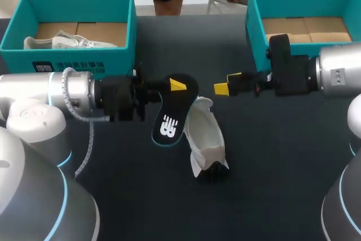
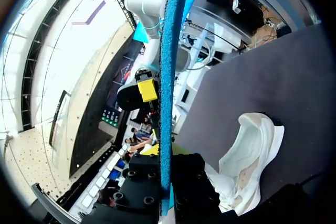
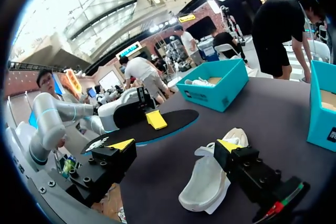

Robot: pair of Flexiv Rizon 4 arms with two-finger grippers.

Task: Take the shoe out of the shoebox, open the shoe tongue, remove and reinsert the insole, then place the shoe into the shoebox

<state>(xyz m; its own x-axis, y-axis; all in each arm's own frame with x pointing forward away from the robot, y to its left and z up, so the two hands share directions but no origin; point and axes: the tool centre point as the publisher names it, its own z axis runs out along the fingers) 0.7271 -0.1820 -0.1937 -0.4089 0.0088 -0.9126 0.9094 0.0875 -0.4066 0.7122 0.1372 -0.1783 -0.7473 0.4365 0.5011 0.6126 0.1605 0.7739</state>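
Head view: left arm (image 1: 51, 91) bulks up the near-left corner and hides the table (image 1: 271, 184) behind it. The shoe (image 1: 204, 142) sits upright on the dark table, about mid-table, outside both boxes, with nothing gripping it. It has a white upper. Its near end looks dark, possibly sole or shadow; can't tell from here.

Just beyond it, the insole (image 1: 169, 114) is held off the table, pinched at its far end by the left gripper (image 1: 176, 86). From this angle it overlaps the shoe's left edge and covers a sliver of it. It has a black top, a white logo near the free end and a blue rim.

Left wrist view: the insole (image 2: 168, 77) is edge-on, a blue strip clamped in the left gripper (image 2: 167, 153). The shoe (image 2: 247, 156) lies beside it on the table, opening toward the camera, with a pale beige interior.

The right gripper (image 1: 228, 83) sits just right of the insole's far end. Its fingers are spread with nothing between them, and it is clear of the insole.

Right wrist view: the right gripper (image 3: 176, 145) is wide open above the table. The shoe (image 3: 207, 182) lies ahead and below it, and the insole (image 3: 152, 129) runs across beyond.

Far edge: the teal left shoebox (image 1: 67, 63) has a second shoe (image 1: 62, 42) in it, white. The teal right shoebox (image 1: 254, 21) shows its cardboard floor, and the right arm crosses its near wall.
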